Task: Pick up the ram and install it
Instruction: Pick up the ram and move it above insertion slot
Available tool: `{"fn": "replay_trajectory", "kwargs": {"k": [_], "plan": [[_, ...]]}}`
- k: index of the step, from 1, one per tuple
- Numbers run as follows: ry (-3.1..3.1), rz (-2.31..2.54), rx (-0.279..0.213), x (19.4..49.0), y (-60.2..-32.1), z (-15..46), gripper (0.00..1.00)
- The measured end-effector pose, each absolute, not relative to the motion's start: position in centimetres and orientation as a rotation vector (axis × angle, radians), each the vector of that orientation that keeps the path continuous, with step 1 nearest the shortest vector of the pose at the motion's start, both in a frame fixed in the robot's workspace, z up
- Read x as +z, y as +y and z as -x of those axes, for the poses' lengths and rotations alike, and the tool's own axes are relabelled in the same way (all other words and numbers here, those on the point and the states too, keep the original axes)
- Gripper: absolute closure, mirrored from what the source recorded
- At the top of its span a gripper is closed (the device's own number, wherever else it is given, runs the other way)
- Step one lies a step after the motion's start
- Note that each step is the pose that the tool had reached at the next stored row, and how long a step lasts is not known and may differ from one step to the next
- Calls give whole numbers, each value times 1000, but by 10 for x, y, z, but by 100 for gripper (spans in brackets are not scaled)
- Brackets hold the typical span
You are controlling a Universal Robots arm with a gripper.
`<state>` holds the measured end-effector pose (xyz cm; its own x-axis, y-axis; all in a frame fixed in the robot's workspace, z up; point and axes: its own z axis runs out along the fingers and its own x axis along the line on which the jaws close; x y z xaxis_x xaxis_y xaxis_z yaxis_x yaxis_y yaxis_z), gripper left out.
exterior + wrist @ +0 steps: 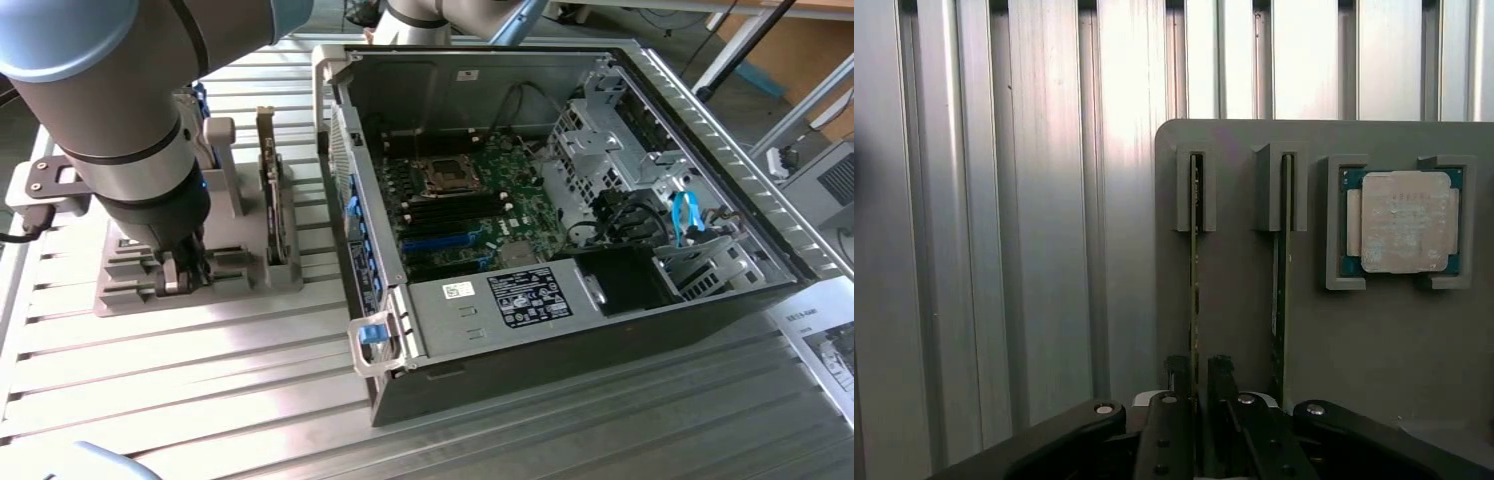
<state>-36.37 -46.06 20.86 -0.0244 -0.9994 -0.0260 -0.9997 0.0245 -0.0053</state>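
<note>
- Standing on its thin edge, the ram [1195,260] shows as a slim, dark green strip.
- It sits in a slot of a grey holder [1239,300] on the ribbed table [1004,250], beside the open computer case [400,80].
- The holder also carries a second stick [1282,280] in the next slot and a processor chip [1409,222] in a square recess.
- The ram's long axis lies parallel to the second stick and the table's ribs.
- The gripper [1197,368] straddles the middle of the ram; whether the jaws press it cannot be told.

ram [1195,260] upright in holder [1239,300], processor [1409,220] beside
</note>
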Motion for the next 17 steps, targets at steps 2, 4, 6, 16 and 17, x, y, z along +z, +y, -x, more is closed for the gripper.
{"fn": "replay_trajectory", "kwargs": {"k": [2,4,6,16,17], "plan": [[2232,2179,22,209,-461,364,84],[2232,2178,22,209,-461,364,88],[2232,2178,22,209,-461,364,88],[2232,2178,22,209,-461,364,88],[2232,2178,22,209,-461,364,88]]}}
